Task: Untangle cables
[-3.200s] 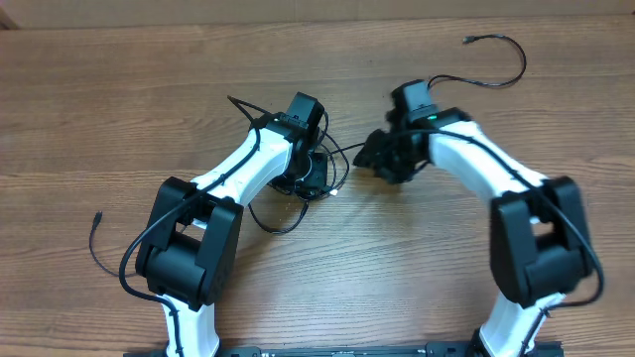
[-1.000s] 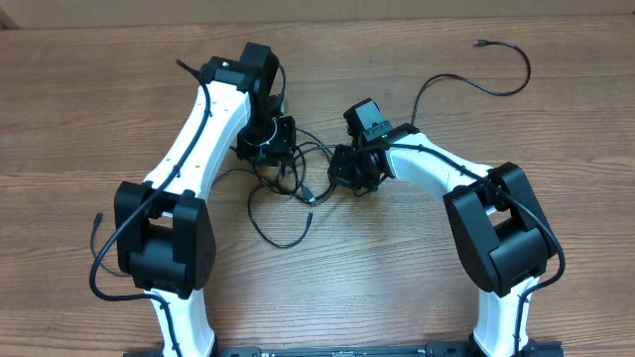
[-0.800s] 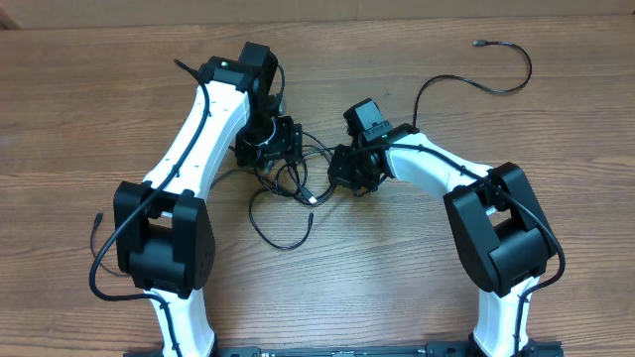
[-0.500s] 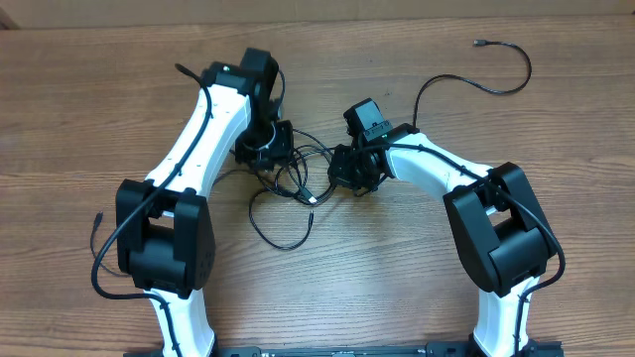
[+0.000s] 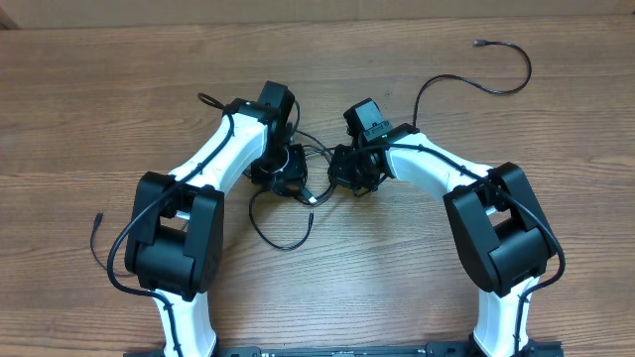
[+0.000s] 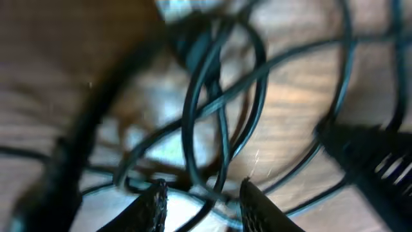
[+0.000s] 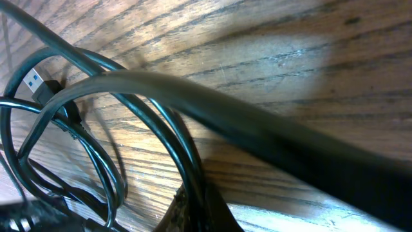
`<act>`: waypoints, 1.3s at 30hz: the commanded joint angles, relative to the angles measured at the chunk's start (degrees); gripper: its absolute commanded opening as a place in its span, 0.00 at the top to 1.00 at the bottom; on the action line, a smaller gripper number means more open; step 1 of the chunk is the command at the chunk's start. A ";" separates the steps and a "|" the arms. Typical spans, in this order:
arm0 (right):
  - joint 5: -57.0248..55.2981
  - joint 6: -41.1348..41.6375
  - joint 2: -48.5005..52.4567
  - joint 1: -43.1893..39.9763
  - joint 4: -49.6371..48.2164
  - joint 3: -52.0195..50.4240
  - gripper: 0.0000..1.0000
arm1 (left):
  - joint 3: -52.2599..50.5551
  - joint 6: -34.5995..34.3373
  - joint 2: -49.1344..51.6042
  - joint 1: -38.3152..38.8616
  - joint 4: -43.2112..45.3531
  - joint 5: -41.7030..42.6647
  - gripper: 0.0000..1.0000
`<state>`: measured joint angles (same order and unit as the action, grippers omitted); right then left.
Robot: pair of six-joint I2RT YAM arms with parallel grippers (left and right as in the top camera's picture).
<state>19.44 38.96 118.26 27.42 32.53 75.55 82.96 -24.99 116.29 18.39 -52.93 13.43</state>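
Note:
The cables are thin black cords tangled in loops at the table's middle, between my two grippers. One loop trails toward the front. My left gripper is over the tangle's left part. In the blurred left wrist view its fingers are open, with crossing cords between and beyond them. My right gripper is at the tangle's right side. In the right wrist view its fingers are shut right beside cords. A USB plug lies at the upper left.
A separate thin cord with a small plug curves across the far right of the wooden table. Another thin cord lies at the left near my left arm's base.
My left gripper has stayed over the tangle's left part and turned a little. My right arm has held still for the last second, still shut beside the cords.

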 commanded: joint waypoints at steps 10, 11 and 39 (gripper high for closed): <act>-1.86 -0.22 1.44 0.07 0.07 0.52 0.96 | -4.04 -12.83 0.61 3.02 5.88 -2.01 0.63; -1.84 -0.22 1.44 0.07 0.07 0.52 0.96 | -4.70 -12.98 0.61 3.37 5.90 -3.02 0.64; -2.89 -0.37 1.44 0.07 -0.28 0.52 0.96 | 12.22 2.67 0.48 -4.07 -12.28 6.32 0.96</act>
<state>19.20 38.96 118.28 27.42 32.45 75.59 89.54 -28.38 116.71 16.60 -62.06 16.47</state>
